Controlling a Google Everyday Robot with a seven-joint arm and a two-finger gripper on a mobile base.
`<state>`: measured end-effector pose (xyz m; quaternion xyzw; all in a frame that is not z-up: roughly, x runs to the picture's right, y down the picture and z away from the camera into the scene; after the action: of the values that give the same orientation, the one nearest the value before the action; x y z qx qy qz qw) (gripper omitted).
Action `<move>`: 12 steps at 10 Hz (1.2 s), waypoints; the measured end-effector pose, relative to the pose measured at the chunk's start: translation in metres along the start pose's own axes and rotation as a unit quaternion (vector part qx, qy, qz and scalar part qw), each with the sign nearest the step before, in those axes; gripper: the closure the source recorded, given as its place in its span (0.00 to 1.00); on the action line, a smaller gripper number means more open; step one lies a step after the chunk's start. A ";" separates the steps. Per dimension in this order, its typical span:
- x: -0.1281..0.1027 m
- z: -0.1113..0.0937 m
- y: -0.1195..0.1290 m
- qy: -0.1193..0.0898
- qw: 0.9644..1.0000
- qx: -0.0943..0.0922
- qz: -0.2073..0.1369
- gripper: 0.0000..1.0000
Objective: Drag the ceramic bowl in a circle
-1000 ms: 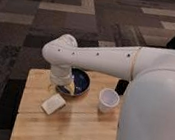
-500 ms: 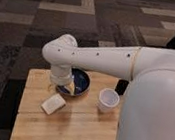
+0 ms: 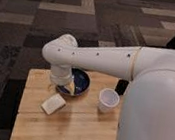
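Observation:
The ceramic bowl point(image 3: 81, 83) is a shallow glossy dark-blue bowl with pale streaks inside. It sits on the wooden table point(image 3: 66, 126) near the table's far edge, left of the white cup. My white arm reaches in from the right and bends down over the bowl's left side. The gripper point(image 3: 63, 87) hangs below the wrist at the bowl's left rim and is mostly hidden by the arm. The bowl's left part is covered by the wrist.
A small white cup point(image 3: 108, 100) stands right of the bowl. A flat beige block point(image 3: 53, 103) lies in front of the bowl to the left. My white body fills the right side. Dark patterned carpet surrounds the table.
The bowl has not moved under the wrist. The arm has barely moved.

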<state>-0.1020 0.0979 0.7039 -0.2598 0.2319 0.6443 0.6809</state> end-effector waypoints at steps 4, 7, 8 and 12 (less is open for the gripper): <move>0.000 0.000 0.000 0.000 1.000 0.000 0.000 0.35; 0.000 0.000 0.000 0.000 1.000 0.000 0.000 0.35; 0.000 0.000 0.000 0.001 1.000 0.001 0.000 0.35; -0.012 -0.024 0.030 0.006 0.998 0.036 -0.058 0.35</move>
<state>-0.1326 0.0741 0.6919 -0.2520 0.2439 0.5933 0.7246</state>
